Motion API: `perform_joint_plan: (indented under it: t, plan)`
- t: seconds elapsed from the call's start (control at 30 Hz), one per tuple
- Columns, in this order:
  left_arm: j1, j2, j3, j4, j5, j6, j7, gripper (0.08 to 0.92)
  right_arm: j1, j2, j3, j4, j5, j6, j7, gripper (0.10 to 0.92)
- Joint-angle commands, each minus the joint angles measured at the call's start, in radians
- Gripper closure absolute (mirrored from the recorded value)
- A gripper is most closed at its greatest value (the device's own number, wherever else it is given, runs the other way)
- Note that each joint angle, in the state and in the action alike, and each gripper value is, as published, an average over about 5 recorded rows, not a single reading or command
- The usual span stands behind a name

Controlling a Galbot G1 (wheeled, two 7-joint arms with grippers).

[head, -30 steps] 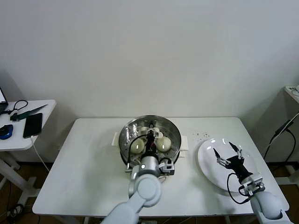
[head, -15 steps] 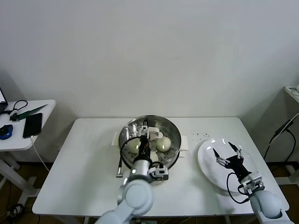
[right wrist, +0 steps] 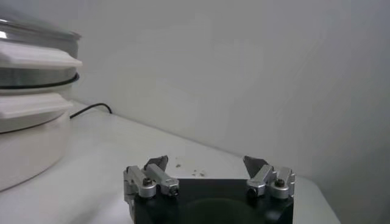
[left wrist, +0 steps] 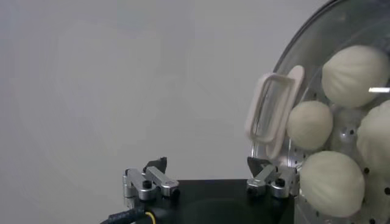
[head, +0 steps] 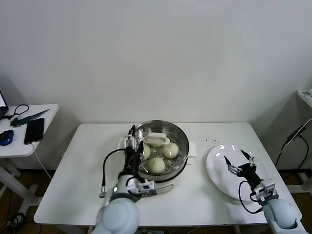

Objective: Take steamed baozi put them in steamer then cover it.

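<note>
At the steamer's point(head: 158, 146) left rim, the left gripper point(head: 133, 140) hovers, fingers apart and empty; baozi point(head: 156, 165) lie just right. Right gripper point(head: 240, 162) waits spread over the plate point(head: 219, 175).

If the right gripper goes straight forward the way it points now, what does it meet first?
Probably nothing close: the open right gripper points over the bare white table toward the plain wall. The round steel steamer stands off to one side.
</note>
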Motion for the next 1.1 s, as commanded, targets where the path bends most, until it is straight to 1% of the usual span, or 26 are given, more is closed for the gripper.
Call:
perform_joint_plan:
  t: [0.03, 0.2, 0.3, 0.43, 0.57, 0.67, 0.8, 0.93, 1.1]
  plan:
    - [0.187, 0.048, -0.267, -0.089, -0.501, -0.392, -0.254, 0.177, -0.017, 0.008, 0.016, 0.033, 0.015, -0.005, -0.004, 0.203]
    - [0.257, 0.016, -0.446, -0.058, -0.811, -0.507, -0.339, 0.177, -0.033, 0.022, 0.018, 0.050, -0.023, 0.014, -0.006, 0.203]
    - [0.297, -0.027, -0.549, -0.010, -0.966, -0.570, -0.363, 0.177, -0.045, 0.031, 0.021, 0.060, -0.031, 0.022, -0.009, 0.203]
    - [0.341, -0.078, -0.652, 0.031, -1.135, -0.649, -0.350, 0.177, -0.054, 0.040, 0.025, 0.076, -0.029, 0.023, -0.009, 0.203]
    - [0.380, -0.132, -0.730, 0.089, -1.217, -0.710, -0.314, 0.177, -0.068, 0.054, 0.028, 0.101, -0.026, 0.025, -0.008, 0.203]
    - [0.414, -0.164, -0.768, 0.141, -1.246, -0.753, -0.292, 0.177, -0.085, 0.065, 0.035, 0.119, -0.023, 0.025, -0.011, 0.203]
    - [0.455, -0.180, -0.781, 0.190, -1.266, -0.797, -0.298, 0.177, -0.106, 0.077, 0.051, 0.126, -0.015, 0.028, -0.021, 0.203]
    - [0.472, -0.196, -0.784, 0.204, -1.272, -0.818, -0.294, 0.177, -0.120, 0.086, 0.062, 0.132, 0.019, 0.026, -0.021, 0.203]
    - [0.470, -0.192, -0.781, 0.209, -1.272, -0.833, -0.290, 0.177, -0.133, 0.099, 0.071, 0.136, 0.040, 0.028, -0.019, 0.203]
